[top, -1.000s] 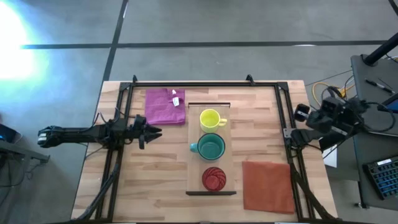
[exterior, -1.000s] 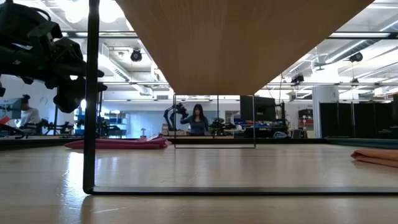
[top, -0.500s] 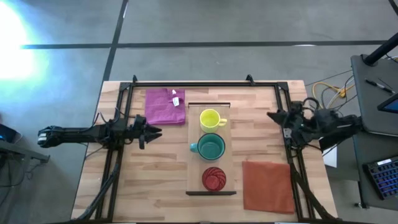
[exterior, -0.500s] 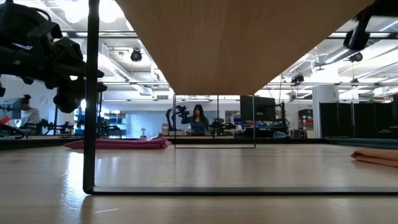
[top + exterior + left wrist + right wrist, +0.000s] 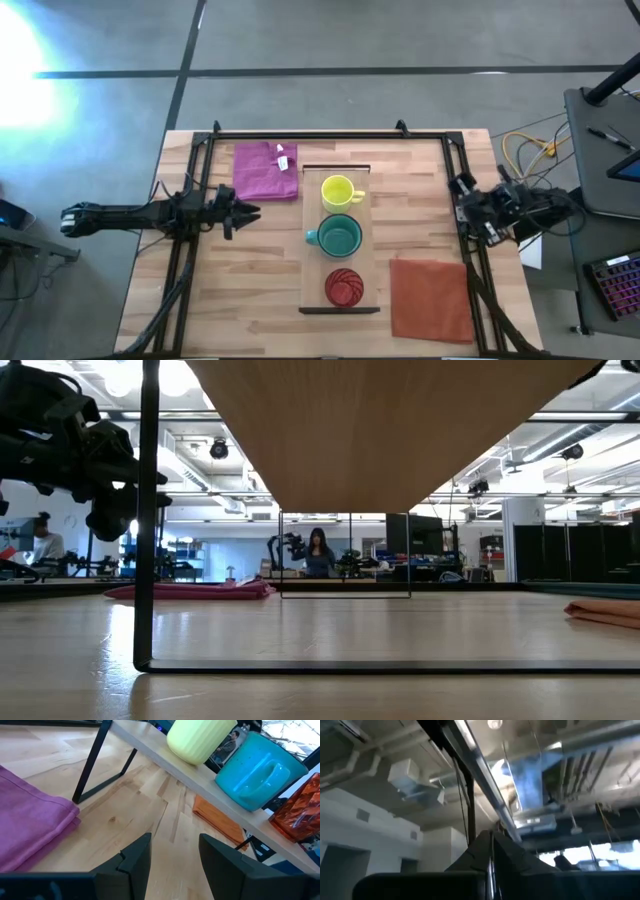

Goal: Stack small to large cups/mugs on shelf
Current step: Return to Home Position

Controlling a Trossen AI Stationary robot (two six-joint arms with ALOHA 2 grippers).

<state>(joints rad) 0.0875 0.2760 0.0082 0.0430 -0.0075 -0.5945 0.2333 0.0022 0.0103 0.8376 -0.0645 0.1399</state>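
The shelf (image 5: pixel 312 240) stands on dark legs at the table's middle, and the low view shows its underside (image 5: pixel 400 430). A yellow mug (image 5: pixel 338 190), a teal mug (image 5: pixel 340 237) and a red-orange cup (image 5: pixel 345 287) stand in a row on it, from far to near. All three also show in the left wrist view: the yellow mug (image 5: pixel 200 737), the teal mug (image 5: pixel 257 770) and the red-orange cup (image 5: pixel 300 805). My left gripper (image 5: pixel 252 212) (image 5: pixel 175 840) is open and empty, left of the shelf and pointing at it. My right gripper (image 5: pixel 460 188) (image 5: pixel 490 852) is shut and empty at the table's right edge, tipped up toward the ceiling.
A folded magenta cloth (image 5: pixel 265 170) lies at the far left of the shelf. An orange-red cloth (image 5: pixel 430 298) lies at the near right. A dark metal frame (image 5: pixel 330 134) runs round the tabletop. A person (image 5: pixel 318 552) stands far off in the room.
My right arm has swung in from beyond the table's right edge toward the shelf, then drawn back a little to the right edge, turning as it went. The cups and the shelf have stayed where they were.
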